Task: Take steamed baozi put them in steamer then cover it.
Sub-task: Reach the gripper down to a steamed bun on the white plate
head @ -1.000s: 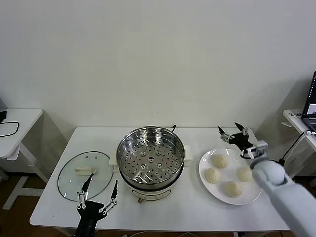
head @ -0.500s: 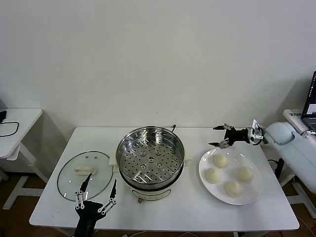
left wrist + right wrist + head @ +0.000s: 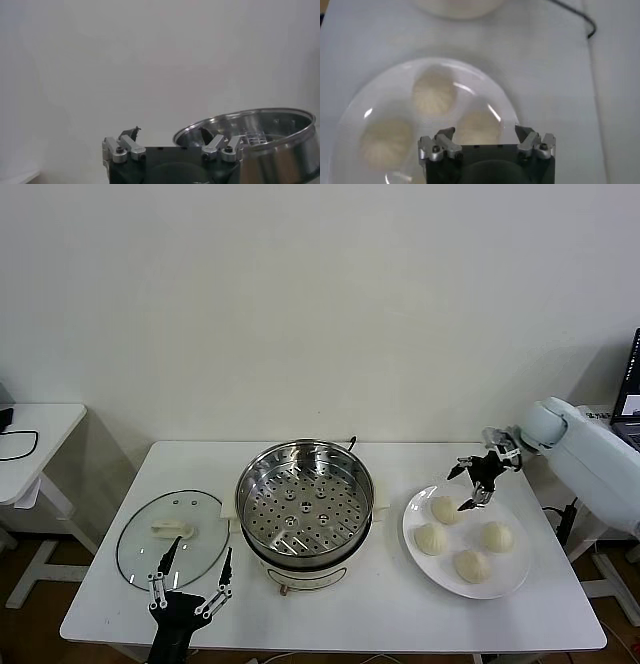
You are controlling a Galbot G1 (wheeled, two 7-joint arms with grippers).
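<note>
Four steamed baozi (image 3: 445, 509) lay on one white plate (image 3: 513, 575). There was one steamer (image 3: 304, 514), one cover (image 3: 172, 538) and one white table (image 3: 400, 609), with two grippers.

right hand (image 3: 472, 484) spread, left hand (image 3: 189, 580) spread

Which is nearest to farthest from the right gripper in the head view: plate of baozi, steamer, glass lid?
From the right gripper:
1. Plate of baozi, directly below it.
2. Steamer, table centre.
3. Glass lid, far left, by the left gripper.
</note>
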